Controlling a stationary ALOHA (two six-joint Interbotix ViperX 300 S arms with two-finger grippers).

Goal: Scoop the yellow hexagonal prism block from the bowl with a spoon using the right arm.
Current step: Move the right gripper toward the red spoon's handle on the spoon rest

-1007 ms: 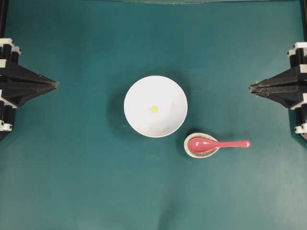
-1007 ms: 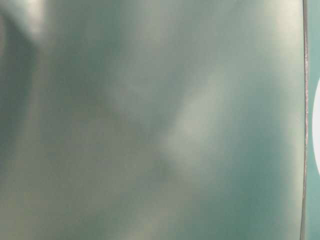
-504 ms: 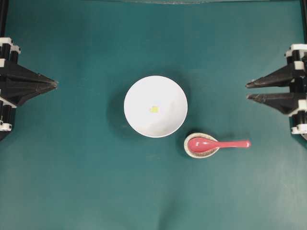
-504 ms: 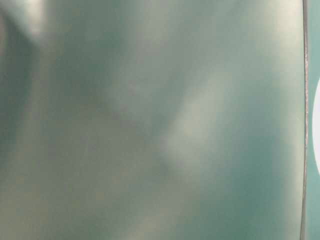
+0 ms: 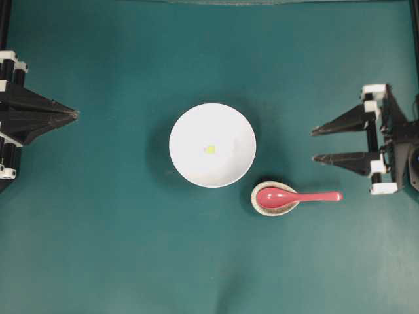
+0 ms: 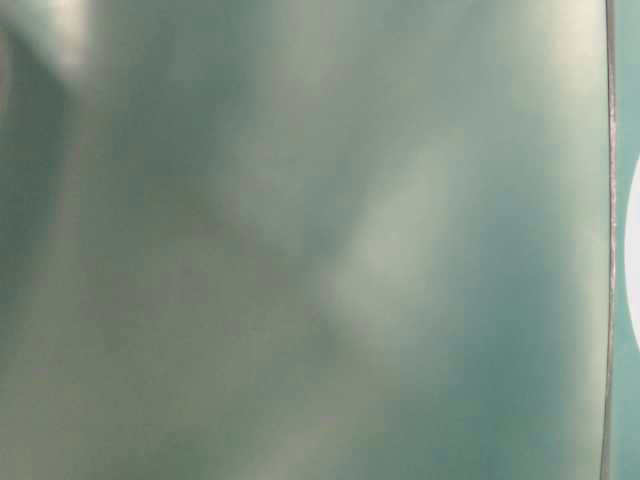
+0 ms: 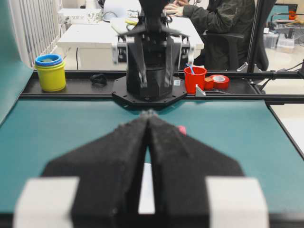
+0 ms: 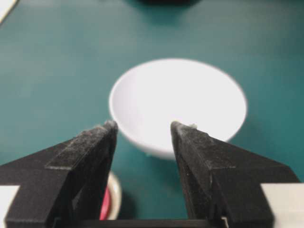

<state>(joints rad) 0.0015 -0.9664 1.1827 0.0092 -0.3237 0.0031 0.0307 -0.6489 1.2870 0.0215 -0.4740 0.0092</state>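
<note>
Though overhead alone bares the yellow hexagonal prism block (image 5: 210,149), right jaws apart, left jaws together.

No legible text, label or number anywhere.

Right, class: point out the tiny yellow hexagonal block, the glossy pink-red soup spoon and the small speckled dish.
tiny yellow hexagonal block (image 5: 210,149), overhead view, on its top face.
glossy pink-red soup spoon (image 5: 318,195), overhead view, on its handle.
small speckled dish (image 5: 256,204), overhead view, on its left rim.
</note>
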